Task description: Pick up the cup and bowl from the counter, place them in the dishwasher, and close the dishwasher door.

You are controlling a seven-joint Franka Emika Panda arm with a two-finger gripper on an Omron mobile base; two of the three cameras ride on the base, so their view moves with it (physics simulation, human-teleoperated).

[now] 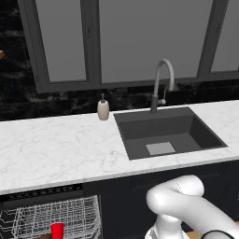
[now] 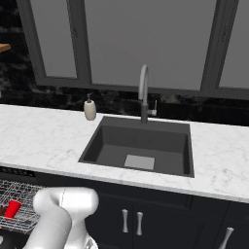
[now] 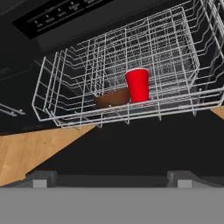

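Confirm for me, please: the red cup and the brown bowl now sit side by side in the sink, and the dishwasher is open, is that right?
Not quite: the cup and the bowl sit side by side in the dishwasher's white wire rack, not in the sink. The hand view shows both there, and the base views show the sink holding neither. The dishwasher is indeed open.

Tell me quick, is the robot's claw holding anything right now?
Gripper: cannot be told whether open or shut. The cup and the bowl both sit in the dishwasher's wire rack, away from the hand, so it holds neither.
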